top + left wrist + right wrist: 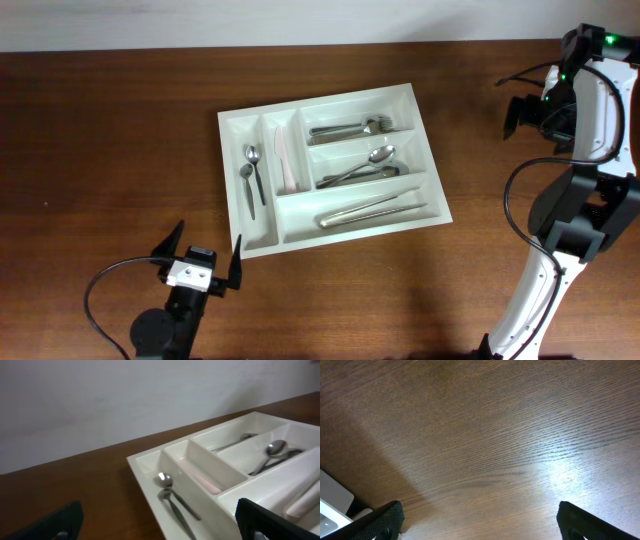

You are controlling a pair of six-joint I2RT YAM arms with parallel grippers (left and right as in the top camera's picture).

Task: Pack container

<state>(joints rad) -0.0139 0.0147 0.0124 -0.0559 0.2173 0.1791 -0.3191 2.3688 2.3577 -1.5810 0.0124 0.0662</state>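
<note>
The glossy white plastic tray [300, 228], rectangular with five troughs, lies skewed mid-way on the dark wood-grain table [100, 150], slim steel spoons [252, 154] in its leftmost narrow slot. The left gripper [209, 233], near the tray's front corner, and the right gripper [482, 522], over bare wood, both gape wide, holding nothing.

Overhead looks down at a slant from far. Left wrist sits low, facing the container [207, 467] just ahead, shared with overhead. Right wrist faces the table [495, 435] closely.
</note>
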